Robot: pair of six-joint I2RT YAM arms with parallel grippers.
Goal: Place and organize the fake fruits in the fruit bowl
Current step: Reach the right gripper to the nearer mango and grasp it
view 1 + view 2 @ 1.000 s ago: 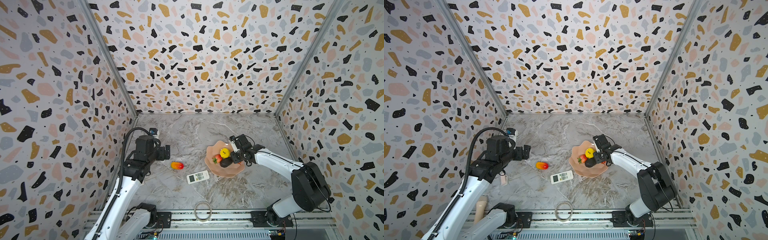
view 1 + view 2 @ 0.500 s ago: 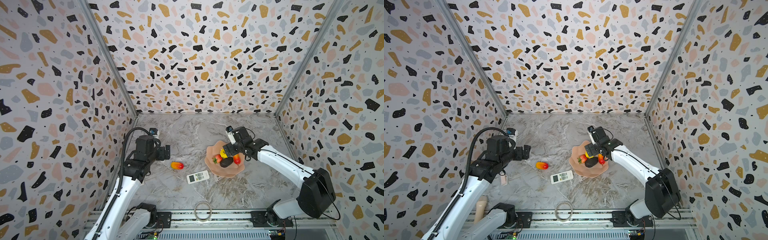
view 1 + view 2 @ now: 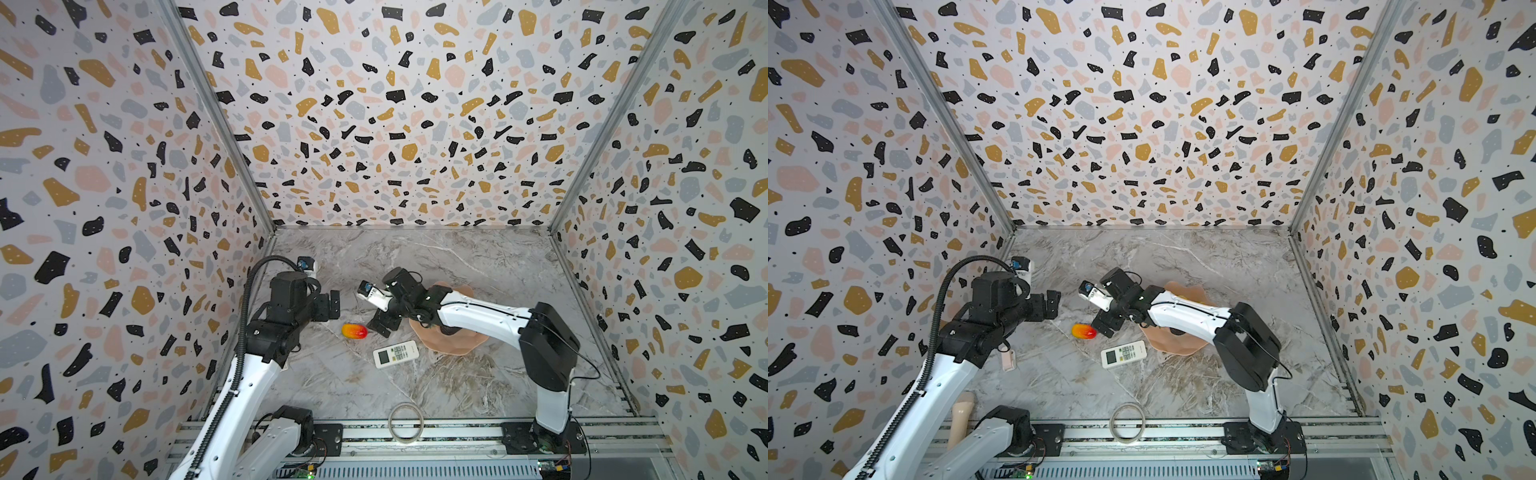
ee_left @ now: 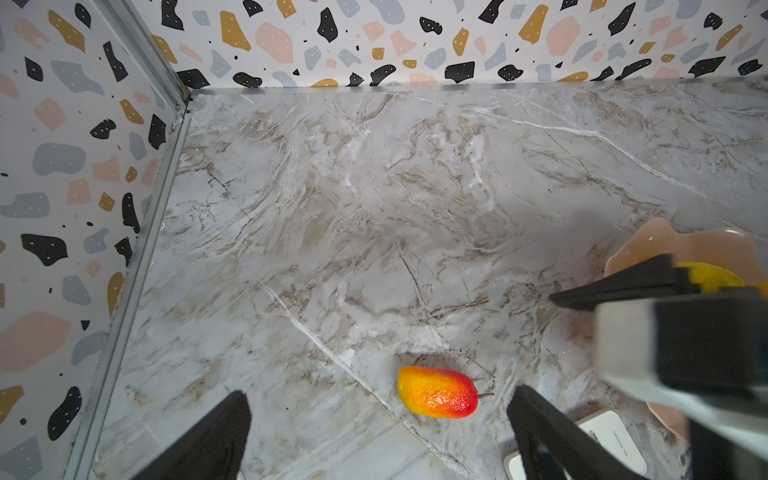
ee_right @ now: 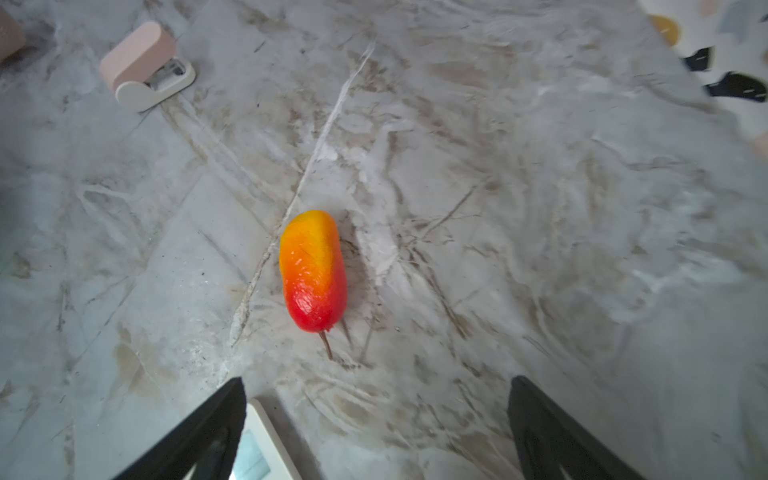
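Fruit is lying outside the dish: one red-orange-yellow oblong fruit [image 3: 354, 331] is resting on its side on the table [image 3: 415, 386], left of the fruit bowl [image 3: 453, 348] in both top views. The right gripper [image 3: 380, 325] is hanging near this fruit, on the bowl's side, with its jaws wide apart and nothing between them. The left gripper [image 4: 380, 397] is hanging on the fruit's other side, its jaws also standing apart and holding nothing.

A white remote control [image 3: 395, 354] is lying near the fruit, just beside the bowl's edge. A clear ring [image 3: 406, 423] is lying at the front, well apart. A small pink and white thing [image 5: 145, 66] is sitting by the left arm.

The right arm [image 3: 478, 316] is covering most of the bowl in both top views, so its inside is hiding. In the left wrist view a bit of a yellow fruit [image 4: 706, 276] is peeking out of the bowl.

The table is looking like grey marble with brown streaks. Walls [image 3: 395, 124] with black, orange, pink and grey blobs are standing around it.
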